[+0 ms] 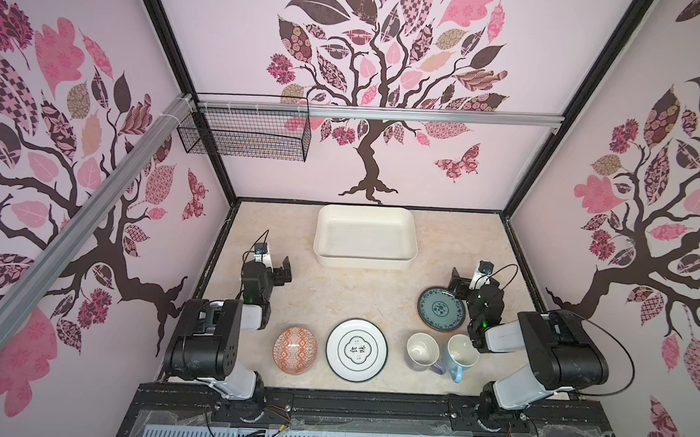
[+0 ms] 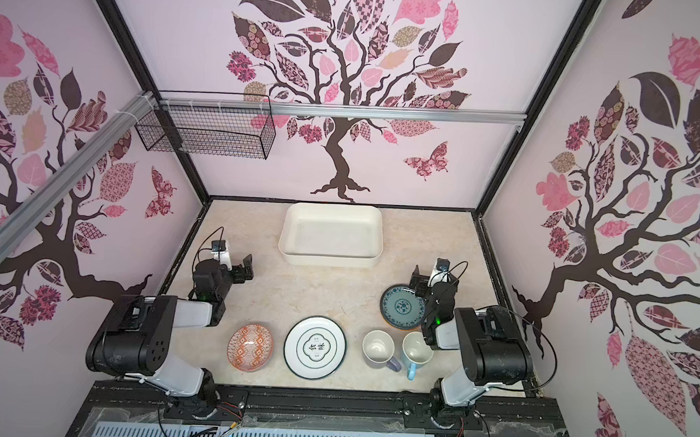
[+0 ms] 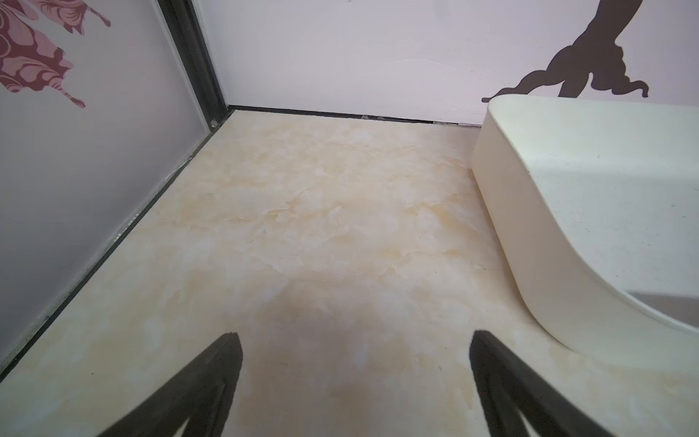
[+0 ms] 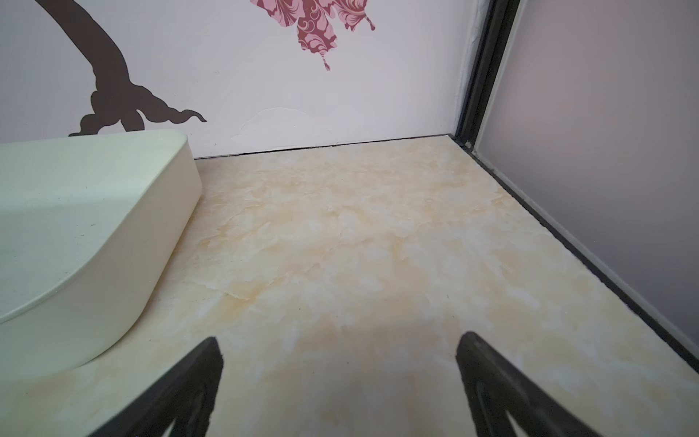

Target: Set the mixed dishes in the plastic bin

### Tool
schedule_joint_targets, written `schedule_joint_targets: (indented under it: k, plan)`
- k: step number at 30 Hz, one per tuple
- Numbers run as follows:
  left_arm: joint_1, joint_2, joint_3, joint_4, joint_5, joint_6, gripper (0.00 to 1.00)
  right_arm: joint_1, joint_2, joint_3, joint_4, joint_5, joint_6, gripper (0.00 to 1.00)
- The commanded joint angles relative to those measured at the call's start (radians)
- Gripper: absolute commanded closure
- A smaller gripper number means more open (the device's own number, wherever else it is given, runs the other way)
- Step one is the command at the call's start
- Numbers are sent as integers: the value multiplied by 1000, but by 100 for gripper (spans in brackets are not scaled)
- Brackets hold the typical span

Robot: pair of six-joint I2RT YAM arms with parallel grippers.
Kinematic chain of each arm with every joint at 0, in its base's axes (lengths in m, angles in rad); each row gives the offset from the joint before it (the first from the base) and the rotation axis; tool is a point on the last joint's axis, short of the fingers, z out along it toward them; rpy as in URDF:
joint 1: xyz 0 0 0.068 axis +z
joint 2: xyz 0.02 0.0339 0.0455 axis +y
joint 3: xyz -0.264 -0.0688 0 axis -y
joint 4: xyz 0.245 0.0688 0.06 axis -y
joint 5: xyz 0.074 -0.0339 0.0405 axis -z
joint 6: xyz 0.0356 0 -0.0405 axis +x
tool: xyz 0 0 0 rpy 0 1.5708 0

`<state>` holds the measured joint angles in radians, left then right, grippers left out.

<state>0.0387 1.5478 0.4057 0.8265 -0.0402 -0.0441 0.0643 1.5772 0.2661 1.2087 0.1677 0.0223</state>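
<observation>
Cream-white plastic bin (image 1: 362,263) sits empty in both top views; on its near side, untouched, lie bowl (image 1: 295,348), white plate (image 1: 357,350), lavender mug (image 1: 422,351), light-blue mug (image 1: 461,351), teal plate (image 1: 440,309). Left wrist view: left gripper (image 3: 355,340) gapes empty beside the bin. Right wrist view: right gripper (image 4: 340,344) likewise.

Bowl (image 1: 295,348), white plate (image 1: 356,350), teal plate (image 1: 438,310) and mugs (image 1: 422,349) sit outside cream bin (image 1: 362,263).

Left arm (image 1: 255,282) folded, right arm (image 1: 486,305) folded, both jaws wide apart, empty.
</observation>
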Motion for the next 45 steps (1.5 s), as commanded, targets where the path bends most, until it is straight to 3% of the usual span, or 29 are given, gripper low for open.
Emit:
schedule_joint_targets:
  k: [1,18,27,35,36,39,41,43,45]
  plan:
    - [-2,9,-10,15,-1,14,2,1,4,2,15,3,6,1]
    - [-2,9,-10,16,0,11,2,-3,4,3,14,-5,7,1]
    - [7,13,0,2,14,7,2,-83,-3,-4,16,-188,47,1]
    - [6,11,1,1,13,9,2,-84,-4,-2,13,-185,45,0]
    - [4,11,-1,2,10,11,2,-80,-7,-3,16,-143,51,0]
    - [-1,-3,20,-3,4,13,2,-75,-63,7,-58,-58,79,0]
    - [-19,-79,120,-271,-46,18,2,-71,-123,69,-244,43,116,0]
    - [-23,-122,129,-321,-55,18,2,-72,-175,172,-490,105,162,0]
    - [-46,-140,117,-306,-90,39,2,-67,-204,233,-602,112,214,0]
